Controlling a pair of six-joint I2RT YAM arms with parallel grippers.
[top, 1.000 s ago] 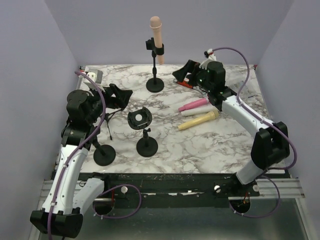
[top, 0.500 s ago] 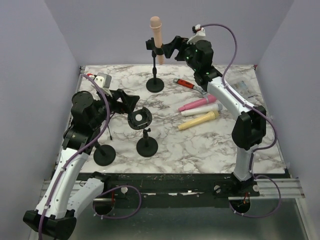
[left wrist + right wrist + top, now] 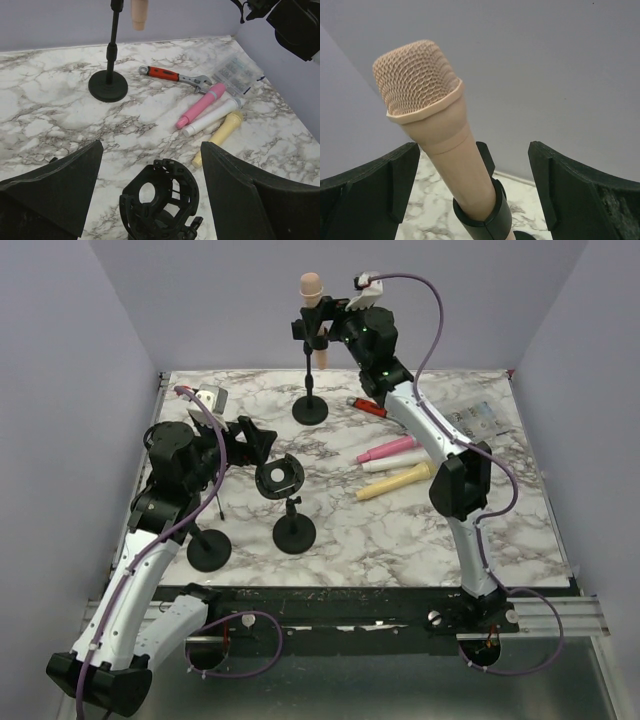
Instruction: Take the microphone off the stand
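Note:
A peach microphone (image 3: 312, 298) stands upright in the black clip of a tall stand (image 3: 310, 405) at the back of the table. In the right wrist view the microphone (image 3: 445, 145) sits in its ring clip (image 3: 487, 220) between my spread fingers, nearer the left one. My right gripper (image 3: 332, 328) is open, raised to the microphone's body and not touching it. My left gripper (image 3: 262, 440) is open and empty over a short stand with an empty round cradle (image 3: 279, 476), seen also in the left wrist view (image 3: 160, 200).
Pink (image 3: 388, 449), white (image 3: 395, 461) and yellow (image 3: 397, 481) microphones lie on the marble table right of centre. A red-handled wrench (image 3: 366, 407) and a clear packet (image 3: 476, 416) lie behind them. Another low black stand base (image 3: 208, 549) stands at front left.
My right gripper has risen and swung left to the microphone's body, fingers either side. My left gripper has shifted slightly right toward the empty cradle.

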